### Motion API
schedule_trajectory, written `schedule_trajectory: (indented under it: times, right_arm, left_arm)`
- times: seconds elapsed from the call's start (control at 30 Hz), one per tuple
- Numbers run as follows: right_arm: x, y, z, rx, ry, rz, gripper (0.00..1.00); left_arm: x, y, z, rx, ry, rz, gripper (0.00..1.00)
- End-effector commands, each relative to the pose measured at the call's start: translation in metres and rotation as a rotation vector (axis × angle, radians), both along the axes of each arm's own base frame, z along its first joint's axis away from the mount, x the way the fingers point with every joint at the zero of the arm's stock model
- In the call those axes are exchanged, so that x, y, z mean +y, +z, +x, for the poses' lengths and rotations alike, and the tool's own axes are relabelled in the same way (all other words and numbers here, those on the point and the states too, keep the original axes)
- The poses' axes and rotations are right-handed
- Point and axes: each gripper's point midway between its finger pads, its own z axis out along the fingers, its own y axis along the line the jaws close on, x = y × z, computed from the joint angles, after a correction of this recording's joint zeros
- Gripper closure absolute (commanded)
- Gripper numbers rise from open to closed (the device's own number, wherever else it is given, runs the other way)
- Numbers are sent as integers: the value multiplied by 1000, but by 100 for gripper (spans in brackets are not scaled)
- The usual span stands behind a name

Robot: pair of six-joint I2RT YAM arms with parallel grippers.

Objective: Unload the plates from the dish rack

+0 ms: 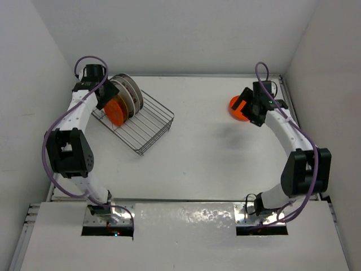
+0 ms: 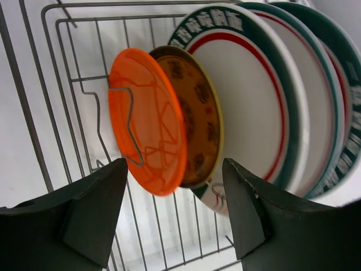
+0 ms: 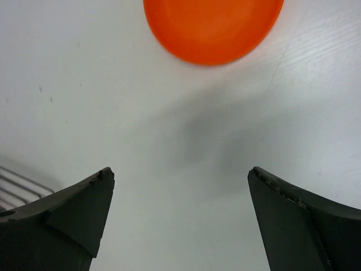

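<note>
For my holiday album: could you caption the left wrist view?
Dark fingers frame an orange plate standing upright in the wire dish rack, bigger plates behind.

White arms (image 1: 76,113), purple cables (image 1: 90,57), matte black left pincer (image 2: 175,166).

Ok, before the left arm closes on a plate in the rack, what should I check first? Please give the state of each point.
1. Right gripper open and empty: ok.
2. Unloaded orange plate flat on the table, apart from the right fingers: ok.
3. Left gripper open, straddling the racked orange plate: ok.
4. Only one plate between its fingers: not ok, the patterned plate seems to sit there too.
5. Divider wire of the dish rack out of the lift path: cannot tell.
</note>
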Motion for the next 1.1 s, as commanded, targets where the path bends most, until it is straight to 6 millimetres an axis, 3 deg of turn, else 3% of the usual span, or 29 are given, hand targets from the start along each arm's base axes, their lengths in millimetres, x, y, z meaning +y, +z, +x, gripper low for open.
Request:
schedule_trajectory:
  times: [0.0, 0.13, 0.27, 0.43, 0.5, 0.53, 0.63, 0.73, 0.8, 0.83, 0.9, 0.93, 0.97, 1.0, 1.03, 1.07]
  right_arm:
    - [1, -7, -28, 59, 67, -4, 1]
    - [3, 13, -31, 24, 103, -15, 1]
    - [0, 39, -32, -25, 111, -47, 1]
    - [2, 60, -28, -79, 100, -28, 1]
    - [4, 68, -29, -90, 93, -13, 1]
    - [4, 72, -29, -97, 88, -9, 1]
    - [9, 92, -24, -135, 76, 26, 1]
    - [16, 113, -19, -160, 67, 77, 1]
    - [24, 122, -10, -164, 70, 120, 1]
    - [30, 146, -5, -204, 83, 136, 1]
    - [42, 158, 9, -207, 100, 180, 1]
    - [55, 193, 17, -279, 139, 216, 1]
    - [63, 206, 24, -302, 149, 255, 1]
    - [71, 206, 38, -293, 164, 280, 1]
    - [86, 242, 45, -371, 211, 309, 1]
    - [102, 253, 48, -377, 266, 361, 1]
  left_arm:
    - [7, -5, 11, -54, 35, -9, 36]
    - [-3, -24, 28, -127, -33, -66, 41]
    - [-5, -42, 27, -88, -17, -99, 66]
    - [1, -39, 18, -93, 7, -66, 91]
    - [2, -26, 23, -106, -36, -29, 100]
    - [3, -22, 21, -93, -49, -19, 100]
    - [9, 24, 30, -145, -112, 80, 100]
    - [1, 63, 31, -210, -250, 146, 100]
    - [-12, 81, 28, -232, -346, 152, 100]
    - [-24, 94, 24, -225, -412, 195, 100]
    - [-35, 113, 17, -214, -522, 331, 100]
    - [-79, 126, 10, -223, -630, 398, 100]
    - [-84, 138, 2, -212, -632, 522, 100]
    - [-105, 145, -5, -226, -701, 607, 100]
    - [-156, 145, -17, -263, -849, 711, 100]
    - [-177, 151, -28, -293, -920, 759, 100]
